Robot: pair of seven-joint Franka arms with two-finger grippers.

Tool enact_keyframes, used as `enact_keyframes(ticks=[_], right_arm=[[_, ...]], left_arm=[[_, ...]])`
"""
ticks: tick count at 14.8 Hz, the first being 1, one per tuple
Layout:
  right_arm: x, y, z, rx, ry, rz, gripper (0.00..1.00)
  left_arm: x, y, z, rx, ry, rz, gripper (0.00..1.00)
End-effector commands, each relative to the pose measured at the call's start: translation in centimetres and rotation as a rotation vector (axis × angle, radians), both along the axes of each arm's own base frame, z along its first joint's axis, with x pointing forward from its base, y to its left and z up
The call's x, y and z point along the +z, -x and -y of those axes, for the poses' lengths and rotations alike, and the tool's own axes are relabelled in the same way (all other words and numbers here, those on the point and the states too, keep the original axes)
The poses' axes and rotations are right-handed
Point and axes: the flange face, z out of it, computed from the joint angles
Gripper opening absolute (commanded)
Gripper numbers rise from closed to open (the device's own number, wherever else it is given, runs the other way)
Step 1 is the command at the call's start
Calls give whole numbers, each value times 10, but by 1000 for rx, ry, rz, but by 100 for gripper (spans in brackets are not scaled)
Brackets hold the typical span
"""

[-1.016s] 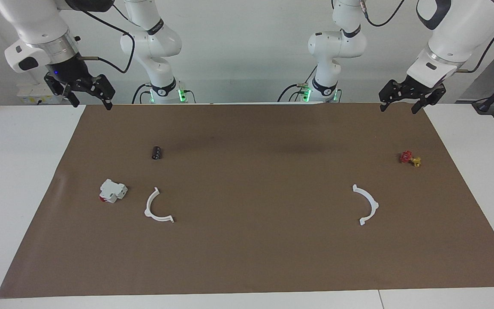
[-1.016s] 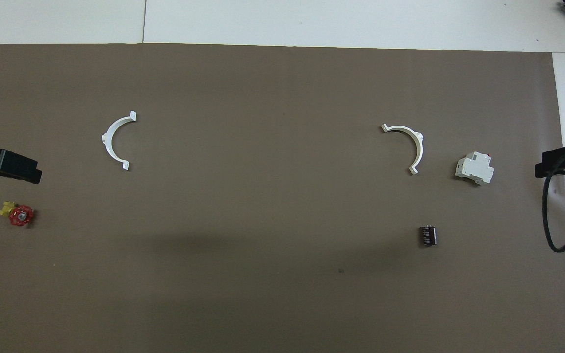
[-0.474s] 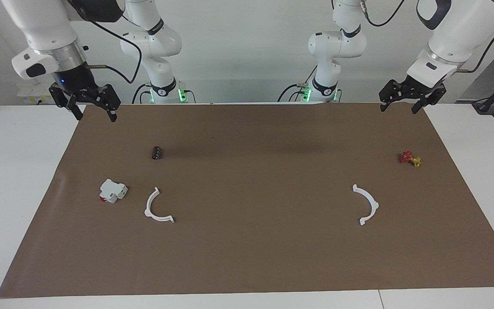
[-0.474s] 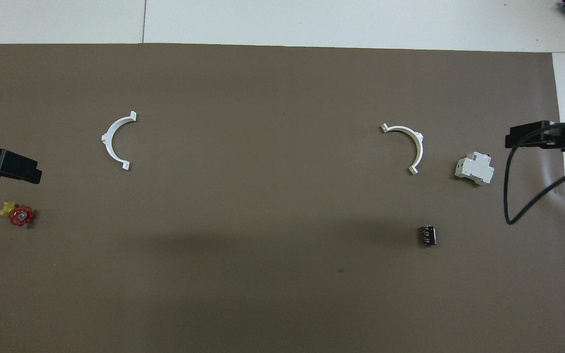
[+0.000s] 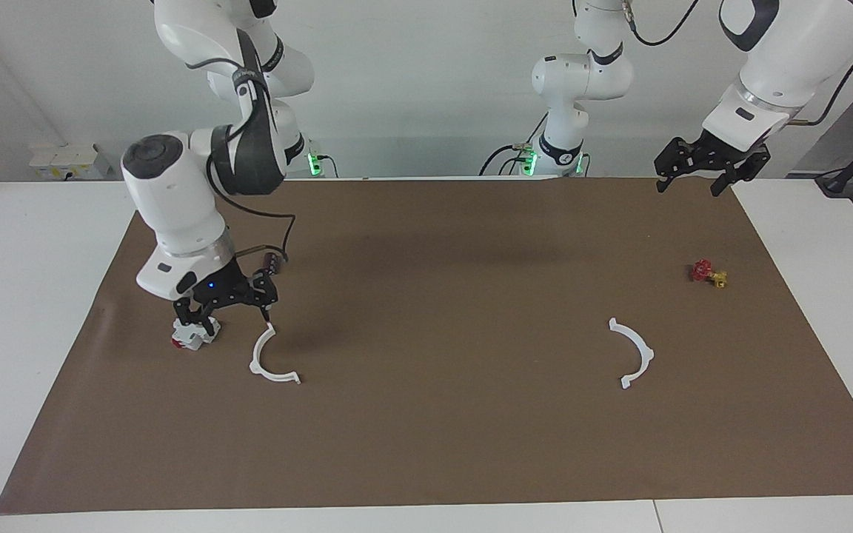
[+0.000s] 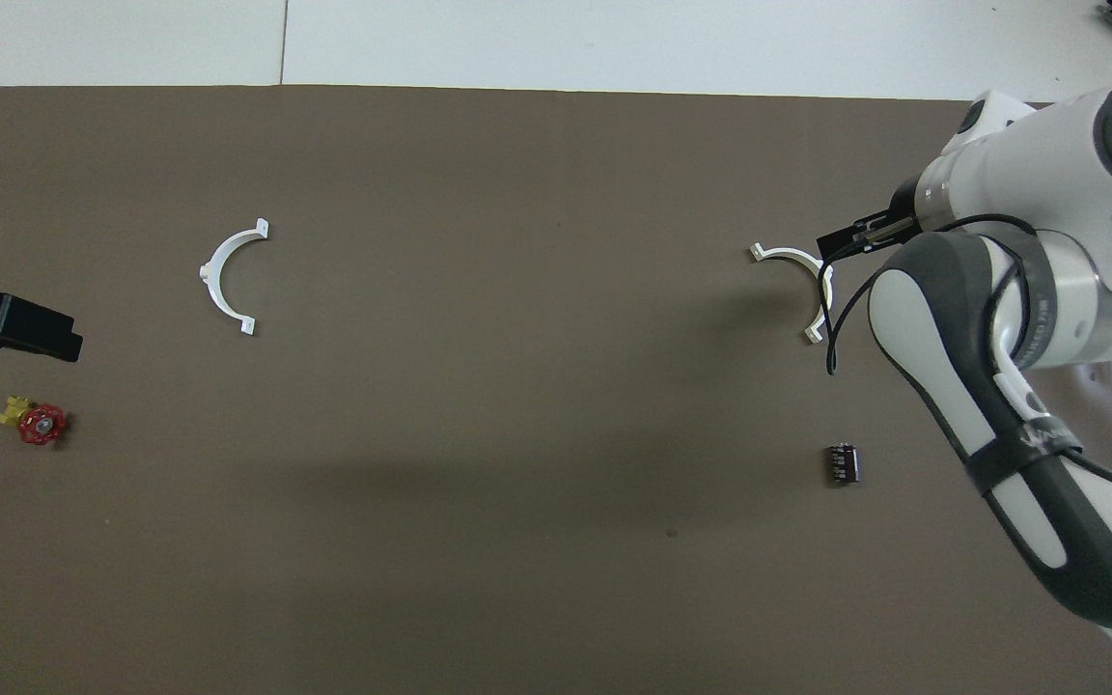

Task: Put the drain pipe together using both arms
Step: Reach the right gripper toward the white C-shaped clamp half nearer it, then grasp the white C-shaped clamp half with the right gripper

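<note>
Facing view tells me I am barely into this job. My right gripper (image 5: 228, 309) is moving well up over the brown mat (image 5: 434, 444), jaws spread wide and holding nothing, with its fingers high above the nearer pipe half (image 5: 271, 361) and the blocky white-and-red part (image 5: 191, 334) off to their side, under the arm. Neither finger touches that half. My left gripper (image 5: 700, 164) waits up in the air over the mat's corner, equally wide and empty, with the other pipe half (image 5: 632, 353) lying flat well below and apart from it, and the small red-and-yellow valve (image 5: 708, 274) below and closer to it. Neither half is picked up, and the two lie well apart. I judge both grasps, the bringing together and the joining are all left.
</note>
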Motion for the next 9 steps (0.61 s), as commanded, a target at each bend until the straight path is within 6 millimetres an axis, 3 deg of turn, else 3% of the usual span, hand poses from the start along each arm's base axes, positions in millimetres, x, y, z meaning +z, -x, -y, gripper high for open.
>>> enact_keyframes(ticks=[1, 4, 6, 7, 9], right_arm=[[-39, -11, 3, 110, -3, 26, 100], [-85, -17, 12, 215, 14, 44, 100], [-105, -17, 1, 175, -64, 48, 100], [-120, -10, 12, 179, -62, 39, 99], [-130, -3, 17, 229, -54, 39, 92]], left_arm=[[2, 7, -2, -1, -9, -2, 100], [2, 7, -2, -1, -9, -2, 100], [2, 7, -2, -1, -9, -2, 100], [2, 7, -2, -1, -9, -2, 100], [2, 7, -2, -1, -9, -2, 100]])
